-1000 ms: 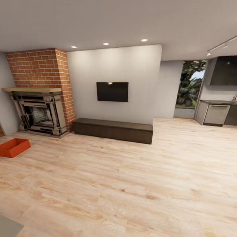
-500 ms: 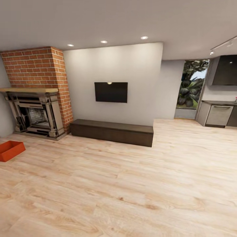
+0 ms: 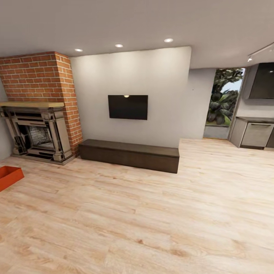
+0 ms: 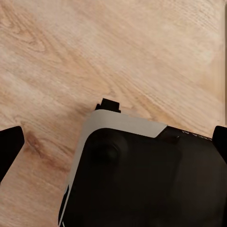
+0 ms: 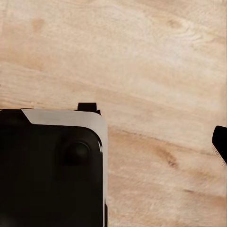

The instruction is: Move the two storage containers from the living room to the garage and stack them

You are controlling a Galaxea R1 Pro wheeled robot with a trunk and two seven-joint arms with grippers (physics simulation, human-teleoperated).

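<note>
We are in the living room, on its light wood-plank flooring [image 3: 160, 220]. One red-orange bin [image 3: 8, 177] sits on the planks at the far left edge of our head view, cut off by the frame, in front of the fireplace [image 3: 36, 131] under the brick chimney [image 3: 42, 78]. A long dark chest [image 3: 129, 154] runs along the far wall below a television [image 3: 127, 107]. At our wrists, the left gripper [image 4: 113, 144] shows dark fingertips [image 4: 9, 146] spread wide apart over the robot's base [image 4: 146, 179]; of the right gripper, only one fingertip [image 5: 220, 142] shows, so we cannot tell its spread.
</note>
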